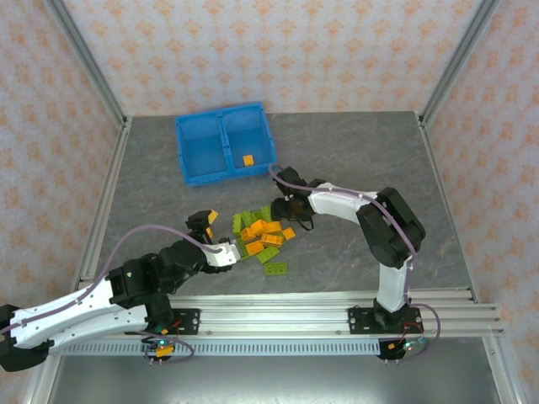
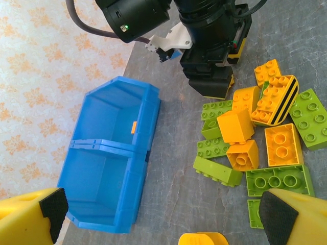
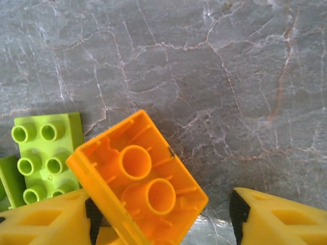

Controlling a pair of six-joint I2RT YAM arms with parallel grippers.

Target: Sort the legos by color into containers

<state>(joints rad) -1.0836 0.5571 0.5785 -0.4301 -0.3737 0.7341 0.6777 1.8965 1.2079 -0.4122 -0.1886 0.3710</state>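
Observation:
Lime green and orange legos (image 1: 263, 237) lie in a loose pile mid-table. The blue containers (image 1: 221, 113) stand behind it, with one orange brick (image 1: 248, 160) in the right compartment. My right gripper (image 1: 295, 215) is down at the pile's right edge. In the right wrist view it (image 3: 163, 219) is open around an upturned orange brick (image 3: 138, 178) that leans on the left finger, with a gap to the right pad. My left gripper (image 1: 221, 234) hangs wide open at the pile's left side, with nothing held between its fingers (image 2: 163, 219). A round orange piece (image 2: 203, 239) lies just below it.
One green brick (image 1: 275, 268) lies apart, nearer the arms' rail. A green studded brick (image 3: 43, 153) sits to the left of the upturned orange one. In the left wrist view the tray wall (image 2: 148, 132) is left of the pile (image 2: 255, 138). Grey table stretches right of the right arm.

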